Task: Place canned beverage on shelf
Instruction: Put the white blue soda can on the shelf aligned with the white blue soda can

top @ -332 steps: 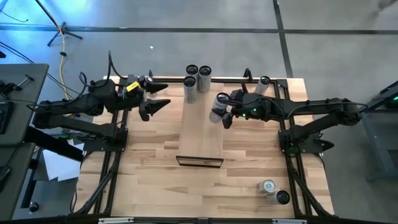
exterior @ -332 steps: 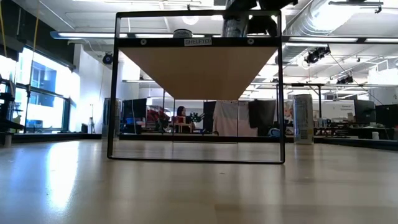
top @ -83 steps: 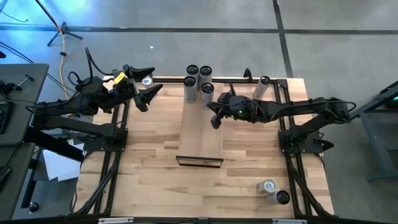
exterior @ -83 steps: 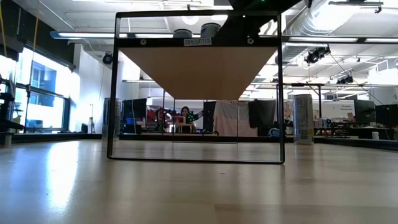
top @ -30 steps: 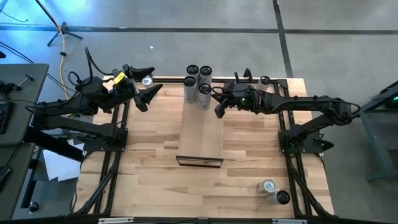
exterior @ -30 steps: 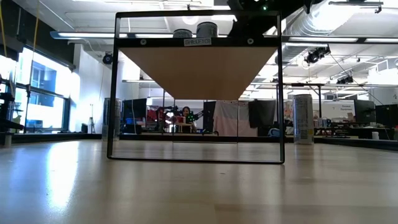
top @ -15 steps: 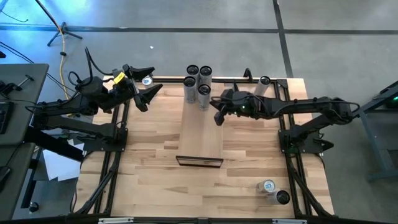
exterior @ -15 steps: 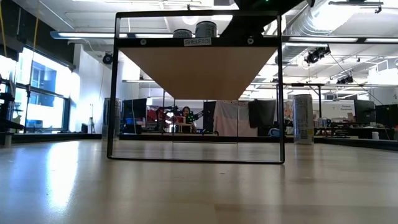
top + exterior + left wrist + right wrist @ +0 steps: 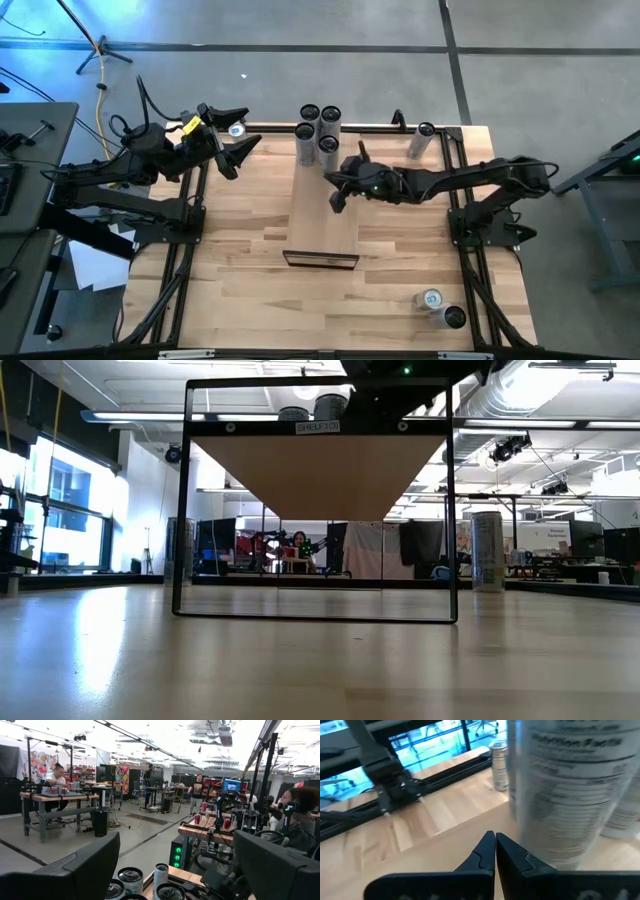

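The shelf (image 9: 322,215), a long pale board raised on a dark frame, runs down the table's middle. Several silver cans (image 9: 326,146) stand upright on their bases at its far end; their tops show above the board in the low view (image 9: 330,405). My right gripper (image 9: 336,202) is shut and hovers over the shelf, just near of the closest can, which fills the right wrist view (image 9: 560,785) beside the shut fingertips (image 9: 495,842). My left gripper (image 9: 236,150) waits open above the table's far left, with nothing between its fingers.
One can (image 9: 424,132) stands at the table's far right, a small one (image 9: 237,128) at the far edge by my left gripper, and two cans (image 9: 440,308) stand at the near right corner. People and workbenches show beyond the table.
My right gripper, now shut, has moved from the right side of the cans toward the table's left and near edge and sunk a little, so that it now hangs over the shelf. One can has moved in beside the others at the shelf's far end; the other cans have stayed where they were.
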Controlling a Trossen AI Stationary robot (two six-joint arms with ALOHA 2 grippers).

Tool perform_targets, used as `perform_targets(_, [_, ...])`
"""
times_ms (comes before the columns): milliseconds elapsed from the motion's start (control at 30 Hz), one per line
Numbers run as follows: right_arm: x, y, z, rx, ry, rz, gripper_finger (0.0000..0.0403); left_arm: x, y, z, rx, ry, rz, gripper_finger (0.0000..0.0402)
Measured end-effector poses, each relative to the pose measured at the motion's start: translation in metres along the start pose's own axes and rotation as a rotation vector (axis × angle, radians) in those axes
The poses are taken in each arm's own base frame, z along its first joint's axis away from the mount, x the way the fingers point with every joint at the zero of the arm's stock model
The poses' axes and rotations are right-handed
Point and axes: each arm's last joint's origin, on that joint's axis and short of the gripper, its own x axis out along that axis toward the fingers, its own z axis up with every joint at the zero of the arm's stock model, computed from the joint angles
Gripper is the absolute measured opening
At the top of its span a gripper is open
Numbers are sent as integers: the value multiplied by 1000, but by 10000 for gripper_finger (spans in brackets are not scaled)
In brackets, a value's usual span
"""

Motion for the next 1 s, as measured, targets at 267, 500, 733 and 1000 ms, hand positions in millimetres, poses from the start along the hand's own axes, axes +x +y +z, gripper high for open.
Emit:
perform_targets(267, [1, -3, 0, -4, -1, -32, 0, 0, 0, 0, -1, -1, 0, 356])
perform_targets(500, [4, -12, 3, 3, -6, -60, 0, 0, 0, 0, -1, -2, 0, 356])
perform_targets(733, [6, -18, 8, 2, -31, -70, 0, 0, 0, 0, -1, -2, 0, 356])
perform_targets(1000, [9, -22, 8, 8, -34, -71, 0, 0, 0, 0, -1, -3, 1, 356])
